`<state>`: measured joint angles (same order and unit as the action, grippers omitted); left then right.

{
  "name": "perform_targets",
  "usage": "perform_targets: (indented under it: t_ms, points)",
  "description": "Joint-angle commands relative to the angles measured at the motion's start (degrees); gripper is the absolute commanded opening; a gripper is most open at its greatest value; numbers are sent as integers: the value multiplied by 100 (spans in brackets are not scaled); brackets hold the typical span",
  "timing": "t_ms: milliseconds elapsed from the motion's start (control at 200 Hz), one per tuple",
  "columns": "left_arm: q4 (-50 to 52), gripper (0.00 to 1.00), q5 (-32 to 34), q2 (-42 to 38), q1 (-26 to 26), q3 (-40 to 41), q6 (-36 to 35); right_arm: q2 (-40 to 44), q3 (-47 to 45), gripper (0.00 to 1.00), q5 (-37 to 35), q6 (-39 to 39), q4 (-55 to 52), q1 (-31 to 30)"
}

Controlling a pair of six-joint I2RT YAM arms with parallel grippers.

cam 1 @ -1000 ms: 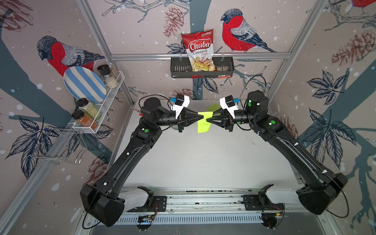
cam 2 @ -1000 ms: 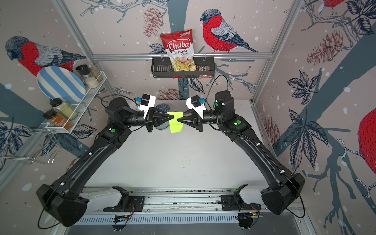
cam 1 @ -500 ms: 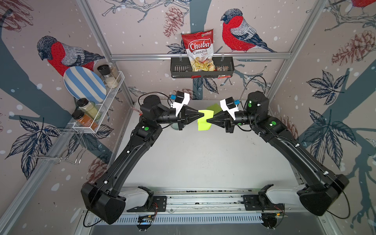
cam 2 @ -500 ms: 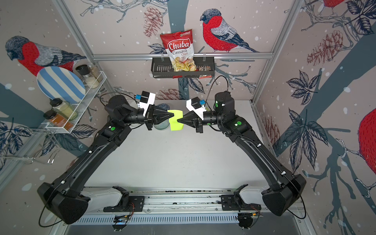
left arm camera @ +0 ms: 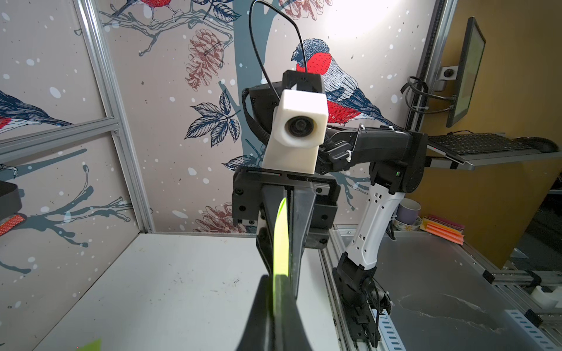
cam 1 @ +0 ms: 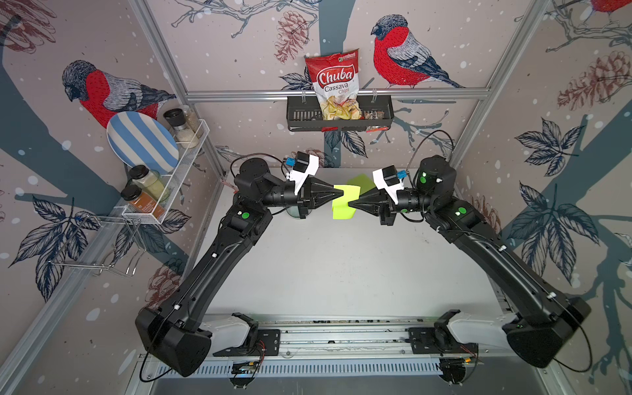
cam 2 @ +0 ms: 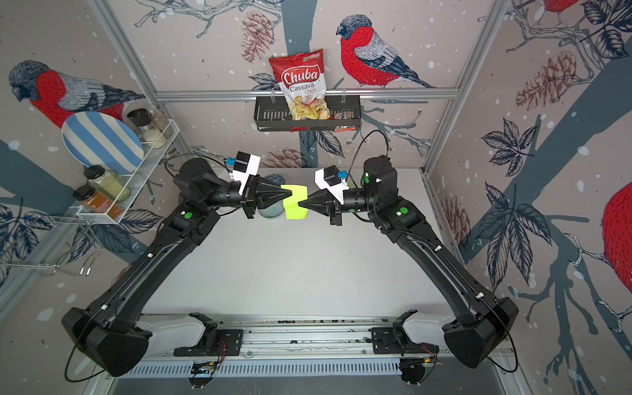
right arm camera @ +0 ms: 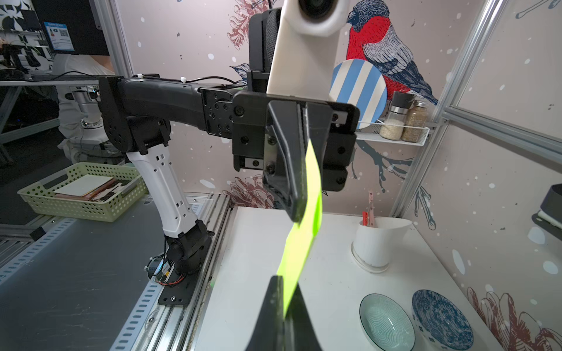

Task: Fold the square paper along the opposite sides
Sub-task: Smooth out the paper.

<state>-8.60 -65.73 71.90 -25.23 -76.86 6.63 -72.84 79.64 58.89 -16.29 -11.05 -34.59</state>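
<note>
The square paper [cam 1: 343, 209] is neon yellow-green and hangs in the air over the back of the table, bent between both grippers. My left gripper [cam 1: 341, 194] is shut on its upper left edge. My right gripper [cam 1: 350, 204] is shut on its right edge, slightly lower. Both top views show the two tips nearly meeting, with the paper [cam 2: 295, 207] sagging below them. In the left wrist view the paper [left arm camera: 280, 243] is edge-on, running out from my left gripper [left arm camera: 275, 278]. In the right wrist view the paper [right arm camera: 301, 243] twists up from my right gripper [right arm camera: 284, 281].
A white cup [right arm camera: 377, 243] and two bowls [right arm camera: 386, 322] [right arm camera: 441, 322] stand on the table below and behind the left arm. A darker green sheet [cam 1: 363, 181] lies on the table at the back. A wire shelf [cam 1: 178, 178] hangs on the left wall and a black basket [cam 1: 338, 113] on the back wall.
The two gripper tips have moved slightly apart. The paper between them looks about the same as before.
</note>
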Motion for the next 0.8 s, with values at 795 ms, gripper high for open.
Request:
perform_targets:
  t_ms: [795]
  points:
    - [-133,0,122,-117,10,-301,-196,77,-456,1,10,280,341,-39]
